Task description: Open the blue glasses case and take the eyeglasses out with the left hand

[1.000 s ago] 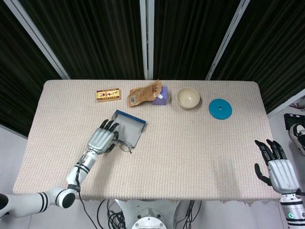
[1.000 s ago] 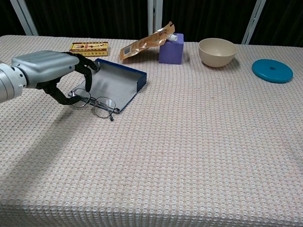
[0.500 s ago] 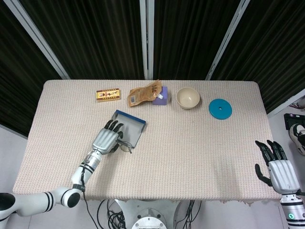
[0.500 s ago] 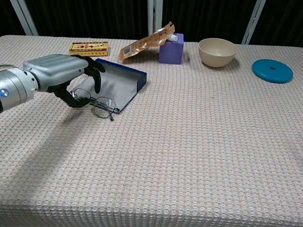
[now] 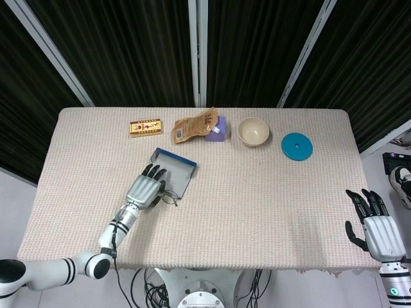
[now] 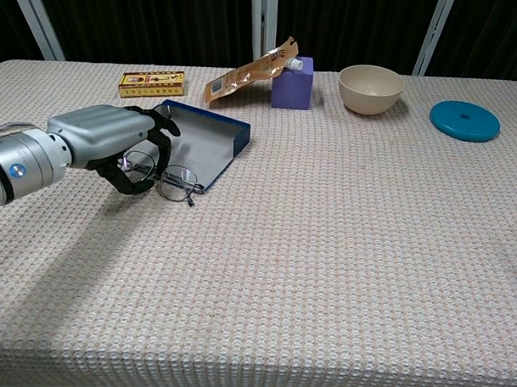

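The table [image 5: 270, 192], covered in a woven beige cloth, carries everything, and the left hand [image 6: 116, 146] lies low over its near-left part with its dark fingers [image 6: 163, 139] curled down around the eyeglasses [image 6: 167, 178], one lens under the fingertips; whether it truly grips the frame or only rests on it cannot be told. The blue glasses case [image 6: 201, 145] stands open just beyond and right of that hand, its grey lining bare, the eyeglasses at its near edge, half off it toward the hand. Farther beyond the hand and to its right, a cream bowl [image 6: 371, 87] stands upright; nothing shows inside it from above. Right of the bowl, well apart from the left hand, lies a flat teal disc [image 6: 465, 120]. Between bowl and case, at the far edge, a purple box [image 6: 292, 86] props up a brown pouch [image 6: 246, 76] that leans on it, with a white label whose print is too small to read. Straight beyond the left hand lies a flat yellow-and-red packet [image 6: 152, 82], its writing unreadable. The right hand [image 5: 376, 228] hovers off the table's near-right corner, fingers spread, holding nothing.
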Motion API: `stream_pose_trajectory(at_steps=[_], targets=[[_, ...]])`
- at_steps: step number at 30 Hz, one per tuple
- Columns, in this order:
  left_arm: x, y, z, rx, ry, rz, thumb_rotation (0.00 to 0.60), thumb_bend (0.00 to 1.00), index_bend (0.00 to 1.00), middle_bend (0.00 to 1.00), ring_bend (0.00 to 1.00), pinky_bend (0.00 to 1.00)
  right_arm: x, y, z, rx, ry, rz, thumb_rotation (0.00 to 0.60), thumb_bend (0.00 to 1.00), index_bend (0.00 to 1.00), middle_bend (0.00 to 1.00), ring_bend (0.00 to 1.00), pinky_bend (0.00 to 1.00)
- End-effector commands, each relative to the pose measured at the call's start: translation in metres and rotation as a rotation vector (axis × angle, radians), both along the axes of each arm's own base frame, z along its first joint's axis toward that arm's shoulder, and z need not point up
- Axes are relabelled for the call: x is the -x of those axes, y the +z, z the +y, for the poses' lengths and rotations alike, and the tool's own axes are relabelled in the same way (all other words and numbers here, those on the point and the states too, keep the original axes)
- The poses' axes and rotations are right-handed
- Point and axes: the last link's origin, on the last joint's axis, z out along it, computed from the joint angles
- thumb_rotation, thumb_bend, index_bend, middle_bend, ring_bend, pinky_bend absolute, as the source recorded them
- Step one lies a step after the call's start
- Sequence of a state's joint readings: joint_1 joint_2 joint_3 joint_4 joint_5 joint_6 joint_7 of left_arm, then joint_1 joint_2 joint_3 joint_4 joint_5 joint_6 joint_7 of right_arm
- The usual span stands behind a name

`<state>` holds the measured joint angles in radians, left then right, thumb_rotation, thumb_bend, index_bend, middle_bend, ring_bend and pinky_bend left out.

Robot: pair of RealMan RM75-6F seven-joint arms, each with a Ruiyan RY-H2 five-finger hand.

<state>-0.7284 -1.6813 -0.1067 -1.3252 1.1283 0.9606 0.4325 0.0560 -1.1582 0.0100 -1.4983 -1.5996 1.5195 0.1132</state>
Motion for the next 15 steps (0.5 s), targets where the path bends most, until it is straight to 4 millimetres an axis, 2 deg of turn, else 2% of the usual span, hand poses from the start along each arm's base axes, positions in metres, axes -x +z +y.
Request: stream_pose_trajectory(at_steps=[1, 9, 15], targets=[[0.000, 0.000, 0.001, -0.005, 0.005, -0.015, 0.600, 0.43, 0.55, 0.12, 0.00, 0.00, 0.000, 0.000, 0.000, 0.000, 0.000, 0.001, 0.600, 0.48, 0.00, 0.15, 0.00, 0.03], [0.003, 0.003, 0.000, -0.015, 0.013, -0.041, 0.600, 0.56, 0.66, 0.18, 0.00, 0.00, -0.002, 0.000, 0.000, 0.001, 0.004, 0.003, 0.600, 0.48, 0.00, 0.15, 0.00, 0.03], [0.010, 0.022, -0.010, -0.022, 0.058, -0.098, 0.600, 0.59, 0.70, 0.21, 0.00, 0.00, -0.003, 0.001, 0.000, 0.006, 0.011, 0.003, 0.600, 0.48, 0.00, 0.15, 0.00, 0.03]])
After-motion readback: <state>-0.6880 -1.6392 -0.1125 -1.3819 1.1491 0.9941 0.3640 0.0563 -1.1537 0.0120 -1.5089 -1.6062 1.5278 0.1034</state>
